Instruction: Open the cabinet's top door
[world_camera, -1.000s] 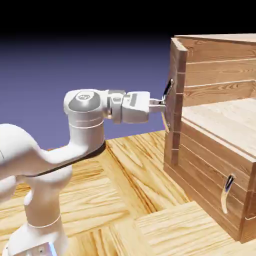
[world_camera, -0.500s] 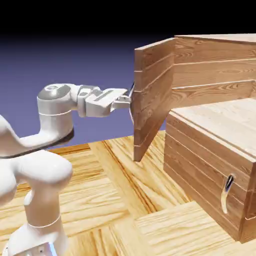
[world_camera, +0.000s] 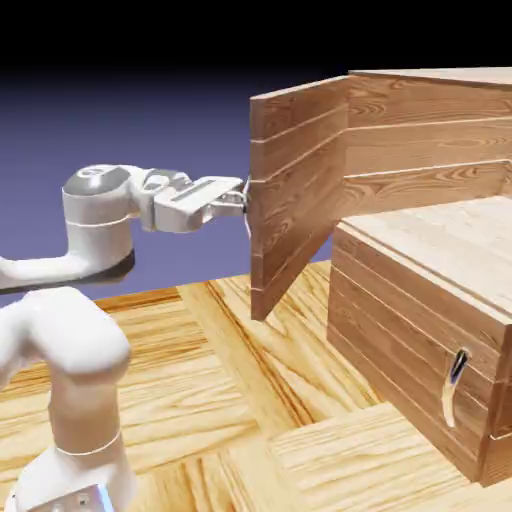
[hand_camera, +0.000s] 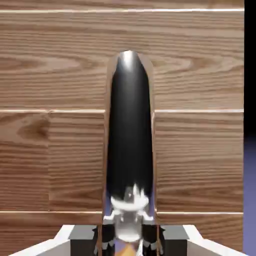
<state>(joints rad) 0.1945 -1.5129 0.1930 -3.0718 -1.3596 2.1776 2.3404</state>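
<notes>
The top door (world_camera: 295, 190) of the cabinet (world_camera: 430, 150) is a panel of about five horizontal brown planks, swung well out from the cabinet's front so its free edge points toward the arm. Its dark, silver-tipped curved handle (hand_camera: 129, 135) fills the middle of the hand view, and the gripper (world_camera: 240, 200) is clamped on that handle, fingers (hand_camera: 82, 239) close either side of it. Below the door, the cabinet's lower, shorter panel (world_camera: 420, 350) sits flush, its own handle (world_camera: 455, 385) untouched. Bare wooden table (world_camera: 250, 400) lies beneath the door's lower edge.
</notes>
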